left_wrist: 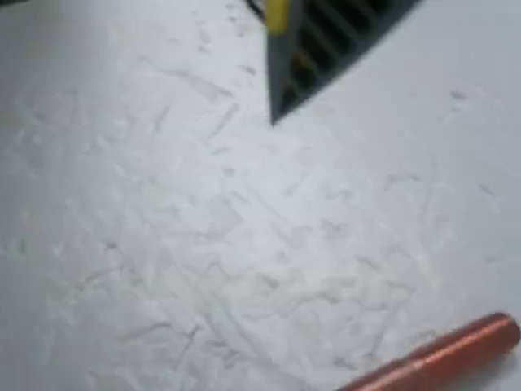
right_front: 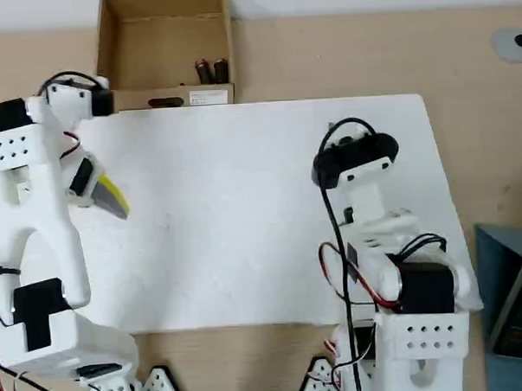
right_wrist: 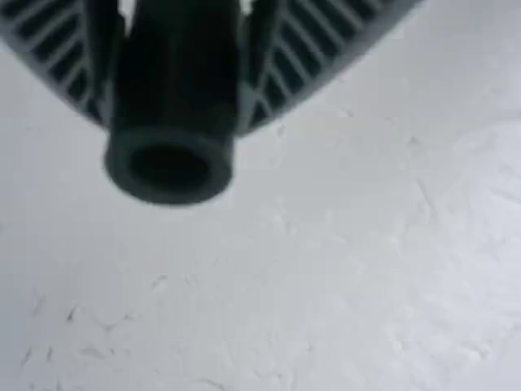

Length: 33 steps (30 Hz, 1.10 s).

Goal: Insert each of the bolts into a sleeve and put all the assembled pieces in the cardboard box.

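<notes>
1. The right gripper (right_wrist: 175, 73) is clamped around a black, hollow, cylindrical sleeve (right_wrist: 169, 167) with its open mouth facing outward. It hangs over the white foam mat (right_front: 245, 231), toward the mat's 3 o'clock side.
2. A copper-coloured, smooth metal bolt (left_wrist: 440, 354) lies flat on the mat near the left gripper (right_front: 105, 195), at 9 o'clock. I cannot tell whether that gripper is wide or narrow.
3. The bolt is probably light, rigid, slick and prone to rolling. Pinch it across mid-shank, leaving one end free for the sleeve.
4. The brown cardboard box (right_front: 116, 55) sits at 11 o'clock and holds dark assembled pieces (right_front: 210, 70).
</notes>
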Tool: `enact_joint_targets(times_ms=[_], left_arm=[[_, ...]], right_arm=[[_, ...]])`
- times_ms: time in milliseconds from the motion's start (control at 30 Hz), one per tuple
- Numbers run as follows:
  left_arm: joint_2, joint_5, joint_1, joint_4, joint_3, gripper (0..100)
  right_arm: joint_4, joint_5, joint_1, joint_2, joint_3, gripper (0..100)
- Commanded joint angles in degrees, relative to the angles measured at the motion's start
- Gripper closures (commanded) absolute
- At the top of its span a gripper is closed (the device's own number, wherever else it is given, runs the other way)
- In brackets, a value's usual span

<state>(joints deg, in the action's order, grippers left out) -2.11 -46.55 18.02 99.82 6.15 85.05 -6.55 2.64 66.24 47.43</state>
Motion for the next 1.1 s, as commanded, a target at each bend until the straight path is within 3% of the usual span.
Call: enact_joint_targets(times_ms=[0, 233, 467, 767, 1067], left_arm=[[2.4, -10.1, 0.4, 0.6, -0.1, 67], [2.2, -25.8, 0.4, -0.8, -3.4, 67], [2.2, -37.5, 2.1, -12.4, -8.6, 67], [2.2, -45.5, 2.5, -29.4, -16.6, 67], [-0.7, -46.7, 2.2, -45.0, -23.6, 67]], right_arm=[[-1.2, 0.1, -0.5, 0.9, 0.0, 98.8], [-1.2, -0.1, -0.4, 0.8, 0.0, 98.8], [-1.2, -0.1, -0.4, 0.7, 0.0, 98.8], [-1.2, -0.1, -0.4, 0.7, 0.0, 98.8], [-1.7, -0.1, -0.4, 0.7, 0.7, 98.8]])
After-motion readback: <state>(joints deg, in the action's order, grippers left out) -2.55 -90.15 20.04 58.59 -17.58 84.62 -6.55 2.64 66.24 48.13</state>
